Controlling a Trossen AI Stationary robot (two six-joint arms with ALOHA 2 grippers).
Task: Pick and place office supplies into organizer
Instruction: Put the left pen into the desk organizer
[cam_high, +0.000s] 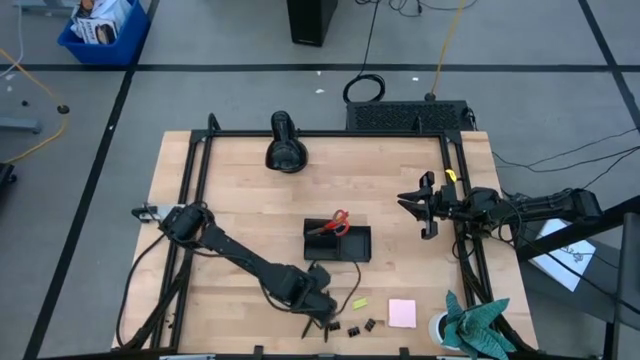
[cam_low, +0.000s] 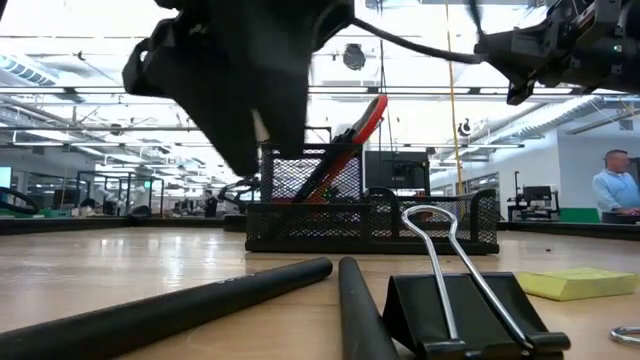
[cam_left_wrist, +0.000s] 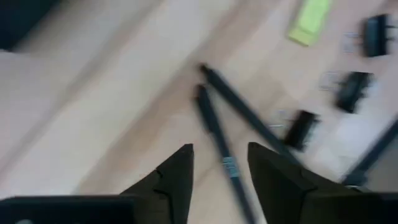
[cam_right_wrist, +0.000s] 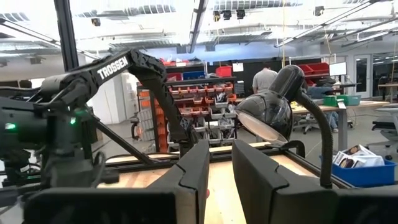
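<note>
Left gripper (cam_high: 322, 322) of mine hangs low over the front of the wooden table (cam_high: 240, 215), its two dark fingers (cam_left_wrist: 176, 176) parted with a clear gap, straddling the pens without closing on anything. Beneath it lie two black pens (cam_left_wrist: 225, 146), slim matte barrels crossed in a narrow V on the bare wood, one carrying a pale band near its middle; in the low view they stretch across the foreground.

My right gripper (cam_high: 428, 205) waits raised at the table's right side, well apart from the work, fingers (cam_right_wrist: 189, 171) set a narrow gap apart and holding nothing.

Behind the pens, near the table's middle, stands the organizer (cam_high: 337, 241), a black mesh tray in compartments. Red-handled scissors (cam_high: 333, 224) lean tilted in its rear section, handles up.

To the right, near the front edge, a pink square sticky-note pad (cam_high: 402, 313) lies flat. A small yellow-green piece (cam_high: 359, 303) rests to the right of the pens, just behind the binder clips. Three tiny black binder clips (cam_high: 353, 327) sit in a loose row at the front edge, just beside the pens, wire handles showing silver.
</note>
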